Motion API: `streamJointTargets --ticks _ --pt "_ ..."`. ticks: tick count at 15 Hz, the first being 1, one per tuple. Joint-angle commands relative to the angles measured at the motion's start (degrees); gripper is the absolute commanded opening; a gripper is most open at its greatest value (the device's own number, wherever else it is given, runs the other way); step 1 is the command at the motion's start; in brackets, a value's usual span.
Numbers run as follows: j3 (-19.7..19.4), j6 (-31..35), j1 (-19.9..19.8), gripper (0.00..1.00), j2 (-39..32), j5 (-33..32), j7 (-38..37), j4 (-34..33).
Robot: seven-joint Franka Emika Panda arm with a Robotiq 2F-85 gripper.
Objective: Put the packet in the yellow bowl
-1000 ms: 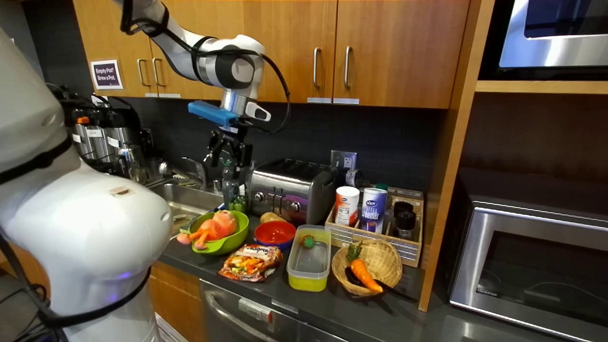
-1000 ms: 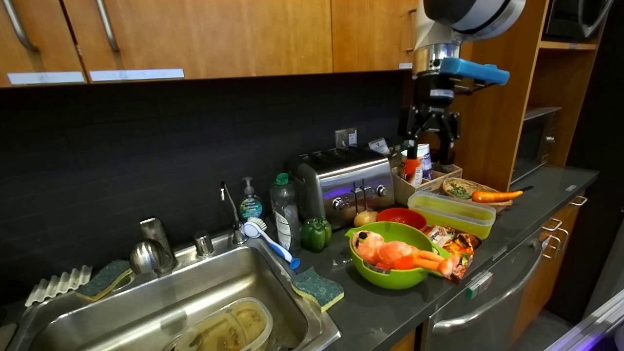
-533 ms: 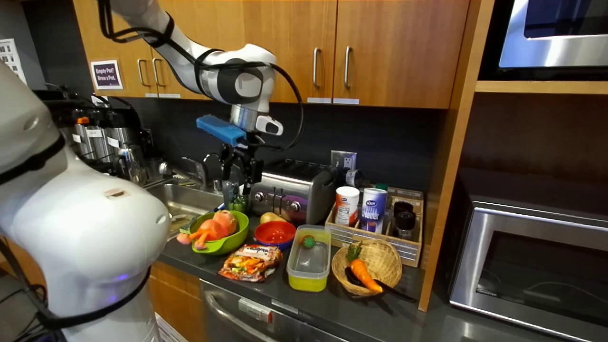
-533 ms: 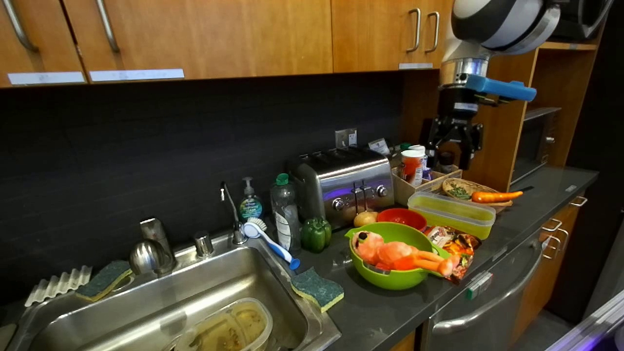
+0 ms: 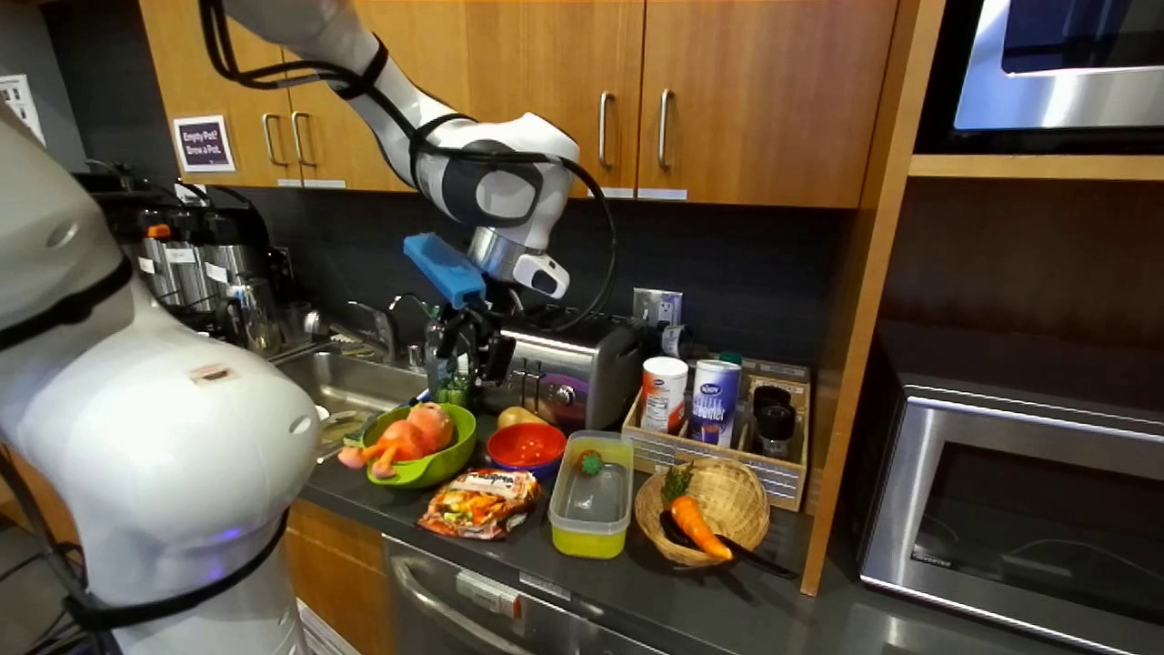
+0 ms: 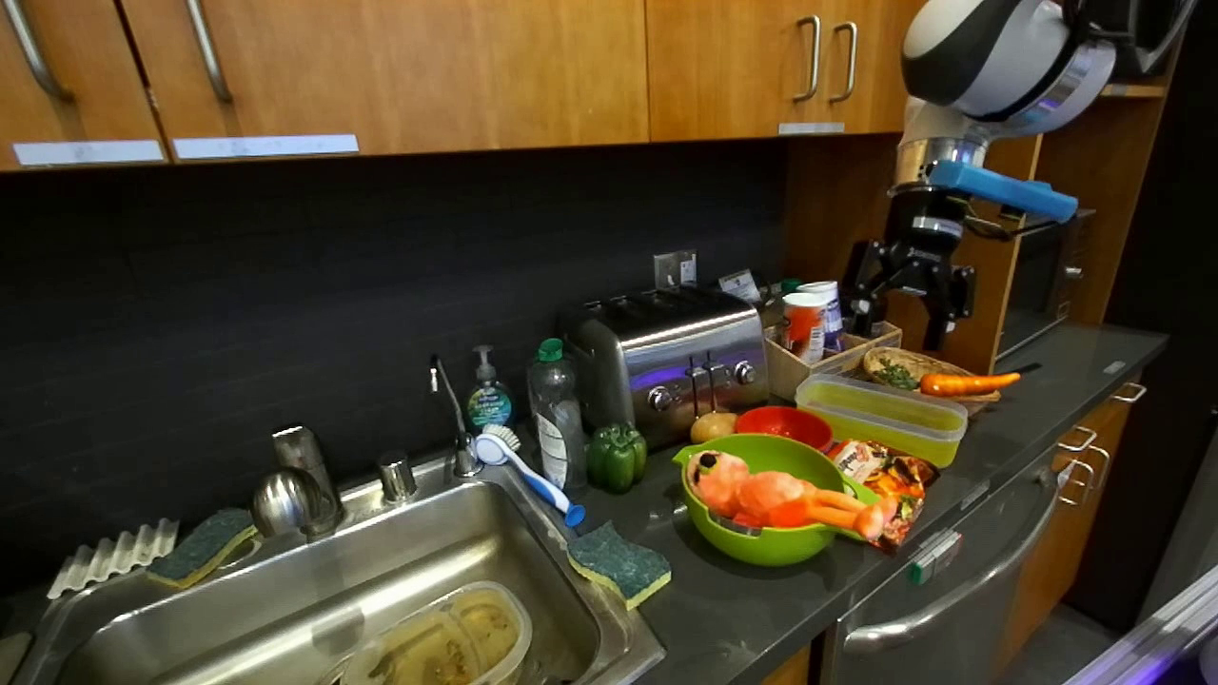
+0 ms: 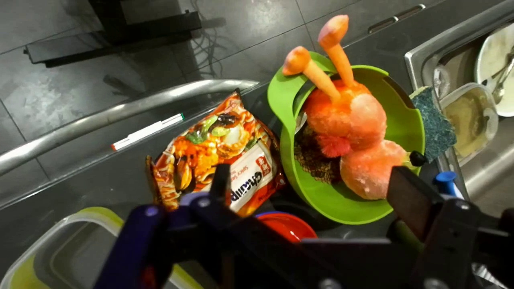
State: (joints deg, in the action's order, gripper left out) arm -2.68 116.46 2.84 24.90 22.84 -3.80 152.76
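The packet [image 5: 482, 503], red-orange with a pale label, lies flat on the counter between the green bowl and the tub. It also shows in an exterior view [image 6: 890, 485] and the wrist view [image 7: 209, 148]. The yellow bowl, a translucent yellow-green tub [image 5: 589, 544], stands beside it. It also shows in an exterior view [image 6: 937, 447], and partly in the wrist view [image 7: 100, 212]. A small orange-green thing shows at its far end. My gripper [image 5: 468, 364] is open, empty and tilted, well above the counter. In the wrist view its fingers [image 7: 315, 180] are wide apart; one overlaps the packet's label.
A green bowl [image 5: 466, 446] holds an orange plush toy [image 6: 775, 497]. A red bowl [image 5: 526, 444] stands behind the packet. A toaster [image 5: 591, 377], a box of canisters [image 5: 718, 464] and a basket with a carrot [image 5: 741, 496] stand around. Cabinets hang above.
My gripper has come lower, moved rightward in both exterior views, and tilted. It stays open. The packet, tub and other things have not moved.
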Motion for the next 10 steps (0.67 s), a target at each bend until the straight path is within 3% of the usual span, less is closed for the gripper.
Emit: streamJointTargets --ticks 1,4,10 --pt "0.59 0.40 -0.46 1.00 -1.77 2.95 -1.31 0.29" --pt "0.61 2.69 -0.36 1.00 -4.83 5.61 -1.57 0.23" --pt "0.09 14.18 -0.89 1.00 -12.21 11.82 -1.49 1.08"
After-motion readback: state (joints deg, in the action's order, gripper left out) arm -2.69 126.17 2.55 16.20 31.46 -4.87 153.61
